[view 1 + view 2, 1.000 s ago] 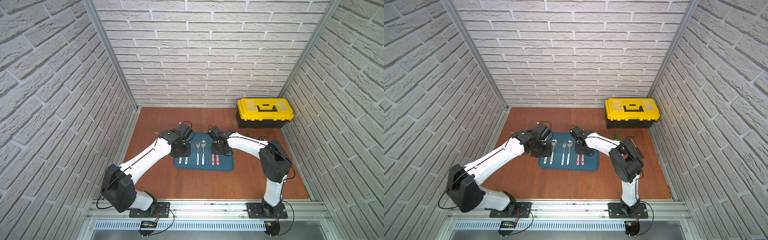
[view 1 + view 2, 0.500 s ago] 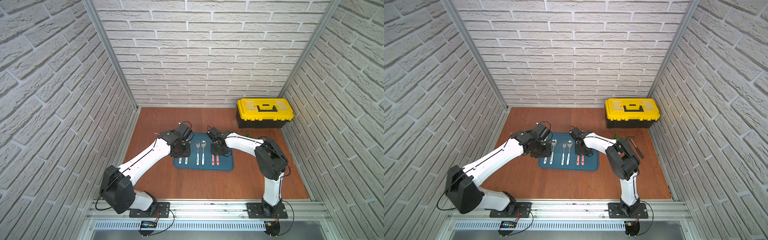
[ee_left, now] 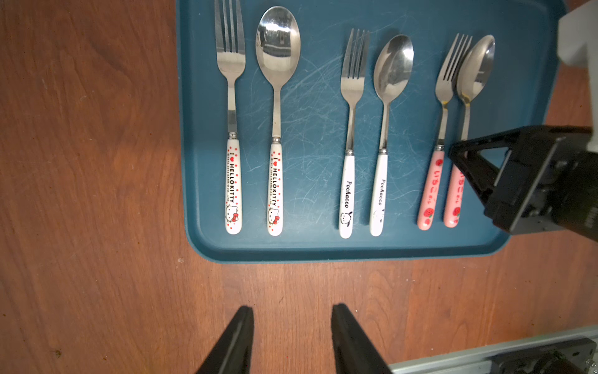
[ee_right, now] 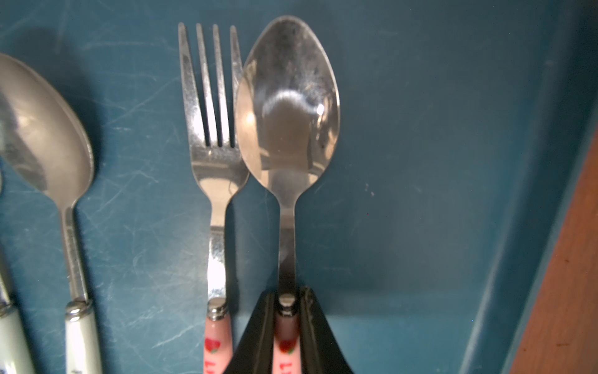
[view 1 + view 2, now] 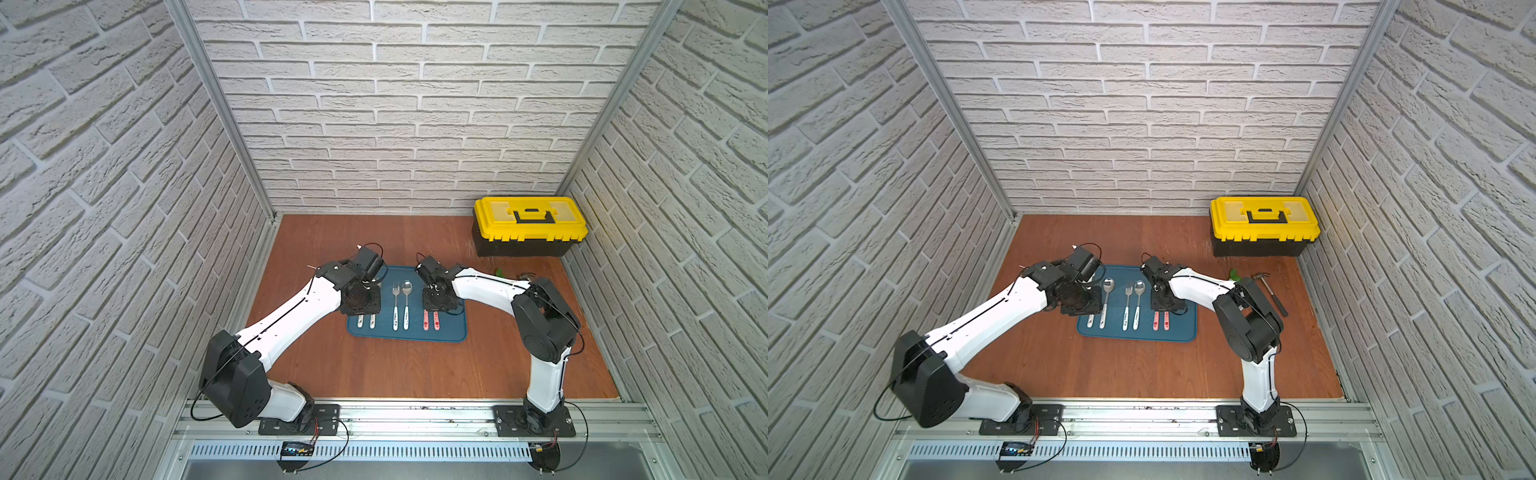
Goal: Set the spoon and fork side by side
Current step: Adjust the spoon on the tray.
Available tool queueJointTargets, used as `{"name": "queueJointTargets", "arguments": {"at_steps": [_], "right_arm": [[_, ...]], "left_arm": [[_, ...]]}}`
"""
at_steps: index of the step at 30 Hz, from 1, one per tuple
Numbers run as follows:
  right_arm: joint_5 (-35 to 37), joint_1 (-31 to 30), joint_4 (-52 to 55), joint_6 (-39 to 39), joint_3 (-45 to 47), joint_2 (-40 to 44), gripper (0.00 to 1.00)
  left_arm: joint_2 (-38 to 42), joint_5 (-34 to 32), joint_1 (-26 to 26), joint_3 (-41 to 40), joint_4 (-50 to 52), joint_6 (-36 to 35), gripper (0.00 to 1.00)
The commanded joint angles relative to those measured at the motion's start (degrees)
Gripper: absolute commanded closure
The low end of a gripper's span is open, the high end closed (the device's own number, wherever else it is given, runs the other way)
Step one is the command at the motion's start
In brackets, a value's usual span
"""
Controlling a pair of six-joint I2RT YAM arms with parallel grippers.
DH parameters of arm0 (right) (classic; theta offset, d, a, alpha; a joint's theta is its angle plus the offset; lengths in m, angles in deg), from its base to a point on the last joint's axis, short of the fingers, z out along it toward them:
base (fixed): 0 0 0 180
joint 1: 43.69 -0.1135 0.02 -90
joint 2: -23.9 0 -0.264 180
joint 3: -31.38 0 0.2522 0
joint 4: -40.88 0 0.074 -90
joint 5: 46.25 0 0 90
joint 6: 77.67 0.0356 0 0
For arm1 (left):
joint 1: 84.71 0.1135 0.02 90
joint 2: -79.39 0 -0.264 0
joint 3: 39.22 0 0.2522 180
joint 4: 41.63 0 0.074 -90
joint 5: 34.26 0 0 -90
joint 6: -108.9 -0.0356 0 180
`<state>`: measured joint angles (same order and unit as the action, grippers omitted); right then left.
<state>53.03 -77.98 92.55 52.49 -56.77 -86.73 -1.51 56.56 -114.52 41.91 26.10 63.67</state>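
Main risk: the pink spoon (image 4: 287, 107) has its bowl overlapping the outer tine of the pink fork (image 4: 213, 155). A sideways shift could drag the fork askew, or leave the spoon resting on it rather than beside it.
Second risk: the right gripper (image 4: 287, 299) is clamped on the spoon at the collar where steel meets handle (a narrow, slick spot). The spoon may swivel there.
Minor risk: a push could make the tray (image 3: 323, 251) skate on the smooth wood.
Left gripper (image 3: 291, 320): jaws partly parted, empty, over the left end of the tray. No hazard noted.
Room: white brick-pattern walls (image 5: 415, 104) on three sides.
Surface: brown wooden tabletop (image 5: 374, 365), uncluttered near the arms.
Toolbox (image 5: 530, 226): yellow lid, far right corner, well apart from the tray.
Tray detail: blue and scratched. The pink pair lies at its right end, beside white-handled cutlery (image 3: 275, 187).
Hammer (image 5: 1273, 291): on the wood, right of the tray.
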Motion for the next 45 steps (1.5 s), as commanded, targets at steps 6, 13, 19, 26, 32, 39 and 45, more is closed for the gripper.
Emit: {"name": "queueJointTargets", "arguments": {"at_steps": [6,13,19,26,32,39,45], "right_arm": [[0.38,0.14,0.66,2.48,4.00,1.77,0.82],[-0.25,-0.01,-0.56,2.89,5.01,1.69,0.82],[-0.42,-0.14,-0.06,2.91,3.91,0.92,0.80],[0.03,-0.26,0.18,2.42,4.12,2.04,0.68],[1.30,-0.36,0.80,1.77,3.24,4.34,0.65],[4.63,-1.64,4.73,-0.33,1.10,16.41,0.56],[17.71,-1.46,9.01,-6.54,2.31,30.61,0.00]], "left_arm": [[1.46,-0.58,0.00,-0.41,0.34,-0.20,0.55],[1.42,-0.75,-0.08,-0.37,0.17,-0.21,0.55],[1.62,-0.83,-0.08,-0.40,0.51,-0.26,0.55],[2.11,-0.84,-0.08,-1.10,-0.31,-0.30,0.53],[2.68,-1.47,-0.08,-0.85,-0.25,-0.52,0.49],[5.80,-5.11,-0.16,2.95,1.28,-3.65,0.19],[9.18,-20.76,-0.34,10.58,6.38,-10.46,0.02]]}}
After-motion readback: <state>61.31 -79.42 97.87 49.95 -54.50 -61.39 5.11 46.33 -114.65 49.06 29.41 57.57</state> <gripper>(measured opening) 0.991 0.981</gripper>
